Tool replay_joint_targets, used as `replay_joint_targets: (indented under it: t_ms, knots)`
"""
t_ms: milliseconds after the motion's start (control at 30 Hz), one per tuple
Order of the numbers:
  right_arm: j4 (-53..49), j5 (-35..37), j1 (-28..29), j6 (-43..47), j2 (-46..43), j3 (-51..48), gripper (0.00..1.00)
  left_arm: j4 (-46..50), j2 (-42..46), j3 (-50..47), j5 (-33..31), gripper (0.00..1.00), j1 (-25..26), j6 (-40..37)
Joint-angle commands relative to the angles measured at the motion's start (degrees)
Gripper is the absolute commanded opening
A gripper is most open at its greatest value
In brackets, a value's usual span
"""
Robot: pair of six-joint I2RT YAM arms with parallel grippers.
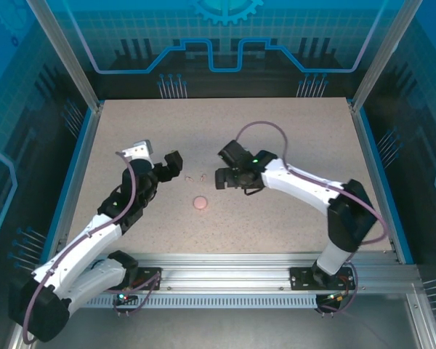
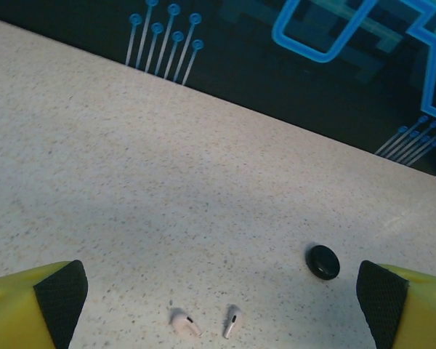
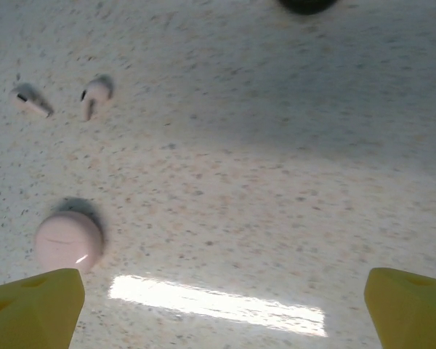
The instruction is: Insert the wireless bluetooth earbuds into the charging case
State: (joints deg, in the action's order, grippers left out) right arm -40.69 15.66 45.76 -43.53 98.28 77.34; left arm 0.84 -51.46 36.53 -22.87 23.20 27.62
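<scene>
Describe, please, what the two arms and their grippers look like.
Both the left arm and right arm have white links, black joints and a purple cable. Their fingers are yellow; the left pair carry black pads. A green light glows on the right wrist.

A: table (image 1: 291,138) is beige with a fine dark speckle. earbuds (image 2: 183,323) pale pink, near white, each with a small black mark.
B: pink case (image 1: 200,203) plain, same pale shade. black case (image 2: 323,262) glossy.
A: backdrop (image 2: 327,43) dark navy, cyan circuit-trace lines ending in dots. table edging (image 1: 368,167) blue.
B: left fingers (image 2: 14,313) yellow, pads (image 2: 62,299) black. arms (image 1: 298,182) white with black joints, cable (image 1: 260,123) purple. base rail (image 1: 225,269) silver-grey.
</scene>
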Motion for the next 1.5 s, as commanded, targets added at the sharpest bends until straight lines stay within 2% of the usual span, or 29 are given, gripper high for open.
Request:
replay_joint_targets:
  t_ms: [0, 233, 467, 600, 867, 1100, 1300, 1367, 1467]
  knots:
    - [-4.41, -1.10, 2.75, -0.58, 6.14, 6.63, 1.00, 4.10, 1.28, -0.24, -0.98, 0.99, -3.58, 5.64]
    - [-9.50, -3.86, 6.71, -2.07, 19.28, 19.67, 0.98, 9.26, -0.89, 1.08, 0.47, 0.99, -9.97, 12.75]
    - [-15.95, -2.04, 9.60, -8.21, 27.48, 27.81, 0.97, 8.37, -1.18, 0.90, 1.08, 0.99, -11.73, 14.13]
    - [-16.28, -1.92, 10.35, -10.98, 29.78, 29.33, 0.94, 7.91, -1.36, 0.65, 1.24, 0.99, -12.06, 14.53]
    - [-16.45, -2.21, 10.67, -15.08, 34.16, 32.59, 0.82, 6.46, -2.05, 0.03, 1.91, 0.99, -12.28, 15.44]
    - [-17.93, -2.83, 10.84, -15.75, 38.54, 36.73, 0.75, 5.76, -2.37, -0.06, 2.23, 0.99, -12.30, 15.43]
    - [-17.24, -3.27, 10.95, -15.92, 38.30, 35.50, 0.62, 5.50, -2.76, -0.06, 2.70, 0.99, -12.30, 15.55]
    - [-16.74, -3.41, 10.99, -16.10, 37.69, 34.51, 0.62, 5.41, -3.10, 0.01, 2.92, 0.99, -12.32, 15.65]
    - [-16.13, -3.88, 11.11, -16.70, 36.69, 32.86, 0.69, 5.14, -3.64, 0.29, 3.37, 0.99, -12.30, 15.63]
